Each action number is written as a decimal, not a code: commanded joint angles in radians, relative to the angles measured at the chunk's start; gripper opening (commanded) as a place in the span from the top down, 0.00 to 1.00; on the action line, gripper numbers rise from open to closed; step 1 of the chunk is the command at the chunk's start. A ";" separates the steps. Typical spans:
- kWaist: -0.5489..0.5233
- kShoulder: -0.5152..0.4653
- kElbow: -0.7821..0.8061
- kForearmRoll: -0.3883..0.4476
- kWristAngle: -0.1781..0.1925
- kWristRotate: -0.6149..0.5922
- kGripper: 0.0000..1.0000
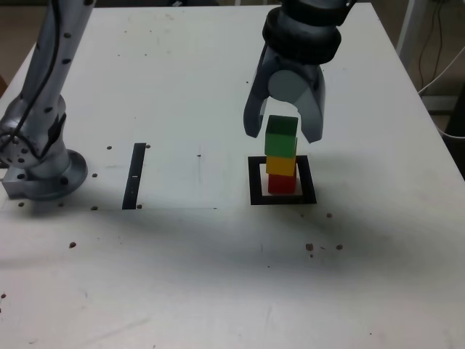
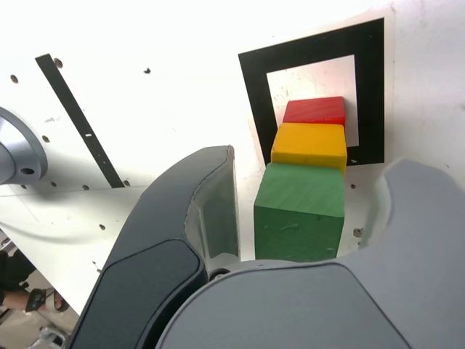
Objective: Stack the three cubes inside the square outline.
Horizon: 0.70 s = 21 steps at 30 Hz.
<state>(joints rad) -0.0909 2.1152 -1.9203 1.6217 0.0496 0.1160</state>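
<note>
Inside square outline (image 1: 282, 198) — three cubes (image 1: 281, 155) stacked.

The square outline (image 1: 256, 182) is partly covered: the stacked cubes hide most of its white centre and part of its far side in the exterior view. In the wrist view the green cube (image 2: 299, 211) conceals the near faces of the yellow cube (image 2: 309, 144) and red cube (image 2: 314, 110) beyond it. The gripper (image 2: 309, 218) is cut off by the wrist picture's edge. Above the outline, the arm (image 1: 309, 29) runs out of the exterior view.
</note>
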 commanded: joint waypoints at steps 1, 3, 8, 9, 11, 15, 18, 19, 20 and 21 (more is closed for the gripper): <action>-0.001 -0.030 -0.002 0.012 0.013 0.000 0.01; -0.001 -0.052 -0.001 0.013 0.026 -0.001 0.01; 0.000 -0.130 0.042 0.013 0.051 -0.011 0.01; 0.002 -0.155 0.065 0.012 0.054 -0.015 0.01; 0.006 -0.194 0.106 0.010 0.057 -0.022 0.01; 0.015 -0.277 0.199 0.001 0.059 -0.036 0.01; 0.027 -0.342 0.276 -0.007 0.059 -0.044 0.01; 0.033 -0.362 0.304 -0.010 0.059 -0.046 0.01; 0.039 -0.381 0.332 -0.014 0.059 -0.047 0.01; 0.046 -0.400 0.362 -0.019 0.060 -0.047 0.01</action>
<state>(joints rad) -0.0590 1.7626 -1.6095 1.5999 0.1075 0.0706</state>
